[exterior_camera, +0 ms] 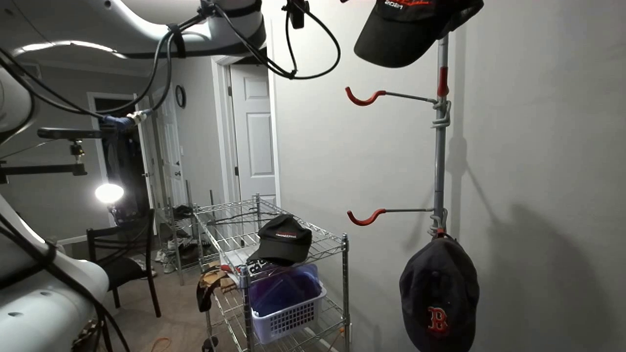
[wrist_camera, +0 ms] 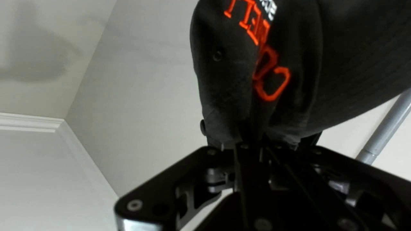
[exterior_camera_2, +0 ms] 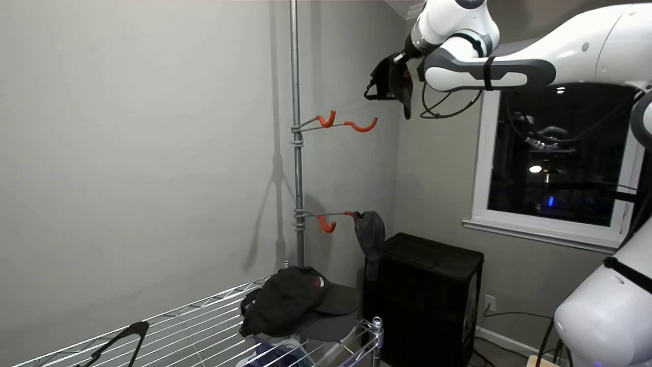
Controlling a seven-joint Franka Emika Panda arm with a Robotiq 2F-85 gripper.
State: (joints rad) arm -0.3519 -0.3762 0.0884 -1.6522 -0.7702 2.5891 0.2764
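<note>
Lettering in orange-red thread crosses a black cap in the wrist view, turned sideways and drawn into a fold, so the whole word does not read clearly; white characters beside it run off the top edge. The tool is clamped on the fabric at that fold, with a grey pole off to one side.

In an exterior view, a white 2021 is legible on the black cap, under red letters cut by the upper edge. Lower on the pole are red-tipped hooks and a hanging dark cap bearing a red B edged in white, the Boston Red Sox emblem. Another cap sits on a chrome wire rack, its small print too fine to read, above a white basket. Farther off are a black chair, a lit lamp, a round clock and brown carpet.

In an exterior view, a white arm carries the black cap, brim downward, above the upper hooks and apart from them. A black hanger lies on the rack; a black box-shaped unit stands between grey walls, near a white-framed window with dark glass.
</note>
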